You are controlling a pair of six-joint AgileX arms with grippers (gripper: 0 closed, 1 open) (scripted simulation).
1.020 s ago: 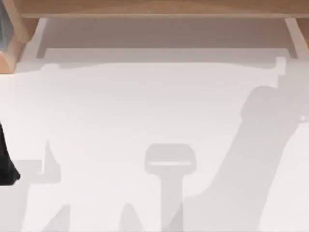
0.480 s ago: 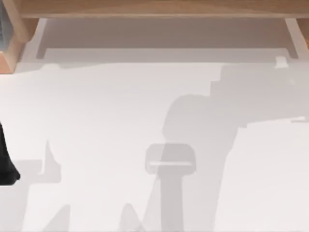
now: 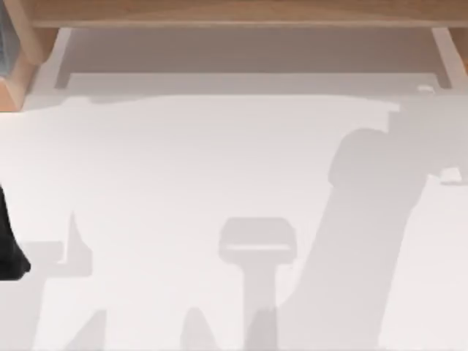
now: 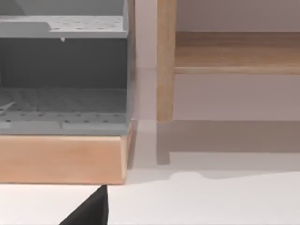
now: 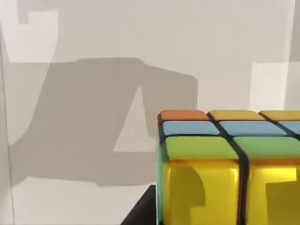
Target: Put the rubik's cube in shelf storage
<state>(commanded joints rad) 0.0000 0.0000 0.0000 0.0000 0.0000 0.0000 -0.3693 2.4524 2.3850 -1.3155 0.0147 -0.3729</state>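
The rubik's cube (image 5: 225,164) sits close up in the right wrist view, with orange, blue, green and yellow tiles showing, held above the white table. A dark finger (image 5: 143,210) of my right gripper lies against its side, shut on it. In the top view the right arm's shadow (image 3: 358,219) falls across the table's right half. The shelf storage (image 3: 234,13) runs along the far edge as a long wooden board on pale side supports (image 3: 443,51). Its post (image 4: 166,61) and board appear in the left wrist view. My left arm (image 3: 9,245) is parked at the left edge.
A grey perforated rack (image 4: 63,70) on a wooden base (image 4: 61,157) stands beside the shelf's left post, at the table's far left corner (image 3: 11,66). The white table (image 3: 183,168) spreads in front of the shelf.
The right arm's shadow swung left towards the table's middle, then back to the right. The left arm has not moved.
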